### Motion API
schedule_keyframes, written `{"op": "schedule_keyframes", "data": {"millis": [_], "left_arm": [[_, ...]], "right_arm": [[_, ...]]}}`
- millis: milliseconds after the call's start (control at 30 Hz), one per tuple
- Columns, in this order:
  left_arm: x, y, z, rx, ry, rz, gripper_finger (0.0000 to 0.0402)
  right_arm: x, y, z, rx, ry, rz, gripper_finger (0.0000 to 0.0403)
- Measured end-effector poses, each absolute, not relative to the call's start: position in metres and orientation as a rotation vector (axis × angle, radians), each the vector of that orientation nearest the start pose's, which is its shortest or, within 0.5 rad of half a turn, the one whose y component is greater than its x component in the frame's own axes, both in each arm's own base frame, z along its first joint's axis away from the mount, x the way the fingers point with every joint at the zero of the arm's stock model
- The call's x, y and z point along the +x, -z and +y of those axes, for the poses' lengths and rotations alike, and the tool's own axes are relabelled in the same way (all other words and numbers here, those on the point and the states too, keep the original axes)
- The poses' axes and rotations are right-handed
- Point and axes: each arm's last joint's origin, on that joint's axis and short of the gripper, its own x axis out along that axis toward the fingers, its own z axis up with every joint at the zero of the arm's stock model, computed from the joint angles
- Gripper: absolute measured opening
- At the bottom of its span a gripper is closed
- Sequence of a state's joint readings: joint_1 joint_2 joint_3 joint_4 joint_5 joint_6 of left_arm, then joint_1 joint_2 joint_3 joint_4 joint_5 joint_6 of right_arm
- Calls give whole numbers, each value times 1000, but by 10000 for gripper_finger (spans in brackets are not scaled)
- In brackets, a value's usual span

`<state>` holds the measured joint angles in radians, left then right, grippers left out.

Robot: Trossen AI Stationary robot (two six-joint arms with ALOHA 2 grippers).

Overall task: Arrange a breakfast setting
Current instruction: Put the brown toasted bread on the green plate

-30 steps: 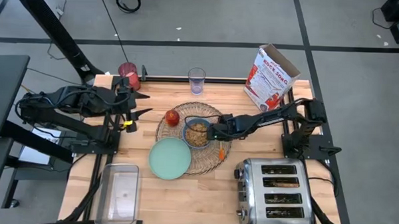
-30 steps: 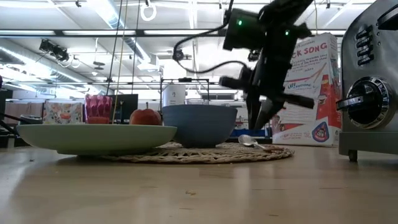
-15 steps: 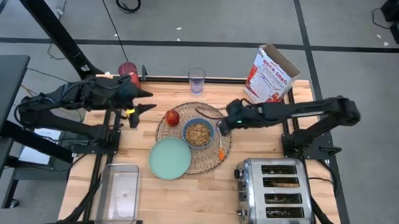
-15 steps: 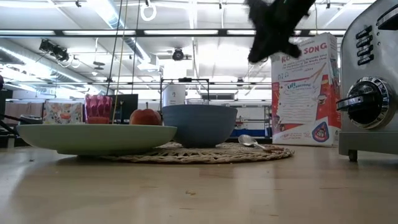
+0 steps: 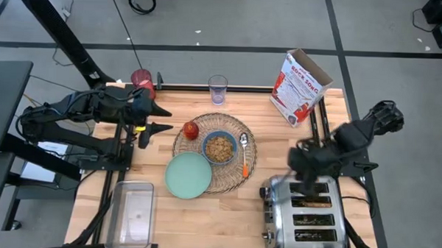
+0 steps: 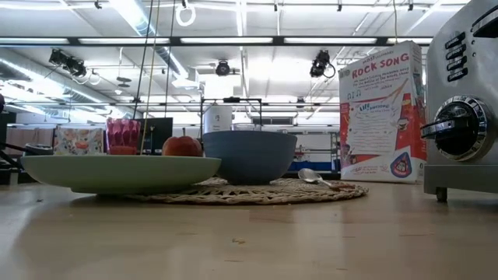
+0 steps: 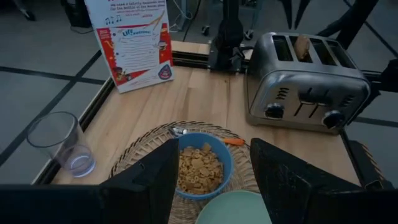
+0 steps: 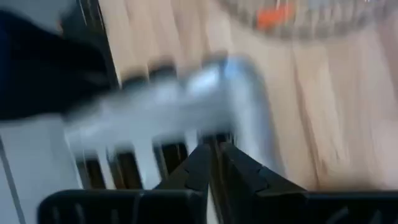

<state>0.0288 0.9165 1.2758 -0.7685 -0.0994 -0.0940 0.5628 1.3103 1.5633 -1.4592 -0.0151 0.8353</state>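
Breakfast setting at the middle of the bench (image 5: 225,212). A round woven placemat (image 5: 230,182) carries a small blue bowl (image 5: 219,147) filled with cereal, with an orange-handled spoon (image 5: 244,156) lying just beside the bowl on the side toward the toaster (image 5: 305,212). A mint-green plate (image 5: 188,175) overlaps the placemat's edge on the side toward the bench's front, and a red apple (image 5: 190,129) sits at the placemat's edge toward the left arm. A red-filled glass (image 5: 142,81) stands near the back left corner; an empty clear glass (image 5: 218,88) stands at the back edge. A toast slice (image 7: 302,45) shows in one toaster slot.

The right gripper (image 5: 302,165), its fingers drawn nearly together and empty in the right wrist view, is above the back of the toaster; half a second ago it was beside the bowl over the placemat, and it no longer appears in the low view. The left gripper (image 5: 154,127), fingers spread wide and empty, hovers near the bench's left edge beside the apple, almost unmoved. A cereal box (image 5: 301,86) stands at the back right corner.
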Motion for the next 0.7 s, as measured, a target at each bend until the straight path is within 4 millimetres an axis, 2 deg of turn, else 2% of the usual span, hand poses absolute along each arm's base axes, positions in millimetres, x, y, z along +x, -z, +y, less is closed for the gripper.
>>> {"op": "schedule_keyframes", "data": {"millis": [167,333,700], "left_arm": [[156,-417,7,-78,-145,401,204],[156,-417,7,-104,-150,399,204],[156,-417,7,-96,-149,400,204]], "right_arm": [[152,-380,140,305,-78,1485,101],[146,-370,166,219,-121,1546,146],[156,-336,206,130,15,1637,143]]}}
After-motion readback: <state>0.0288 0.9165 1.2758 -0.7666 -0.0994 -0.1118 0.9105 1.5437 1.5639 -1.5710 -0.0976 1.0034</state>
